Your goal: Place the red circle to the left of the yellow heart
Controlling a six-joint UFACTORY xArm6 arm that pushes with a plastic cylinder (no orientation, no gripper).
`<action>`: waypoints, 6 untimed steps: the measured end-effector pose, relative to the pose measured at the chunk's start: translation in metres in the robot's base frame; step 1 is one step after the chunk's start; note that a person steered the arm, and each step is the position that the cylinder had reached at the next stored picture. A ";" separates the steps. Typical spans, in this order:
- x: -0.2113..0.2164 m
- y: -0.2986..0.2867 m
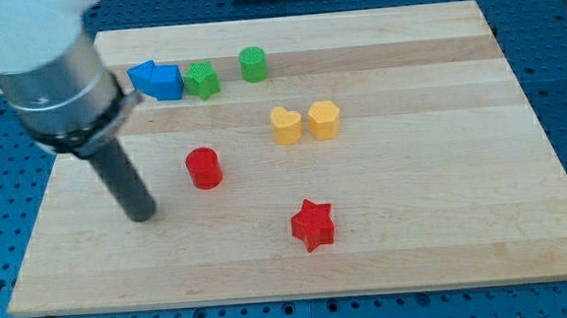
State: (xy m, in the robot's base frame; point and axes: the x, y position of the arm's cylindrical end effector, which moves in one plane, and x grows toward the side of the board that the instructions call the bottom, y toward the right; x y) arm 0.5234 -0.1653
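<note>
No fingers here: only my tip [144, 213], holding nothing, resting on the worktop [447, 248] just left of the red circle [204, 169]. Red circle down-left of the yellow heart [284, 125], apart; 1 push up-right left.

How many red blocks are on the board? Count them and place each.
2. The red circle sits left of centre, right of my tip; the red star lies toward the view's bottom. None seem hidden.
</note>
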 end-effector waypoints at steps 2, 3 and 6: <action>-0.023 0.040; -0.035 0.043; -0.074 0.064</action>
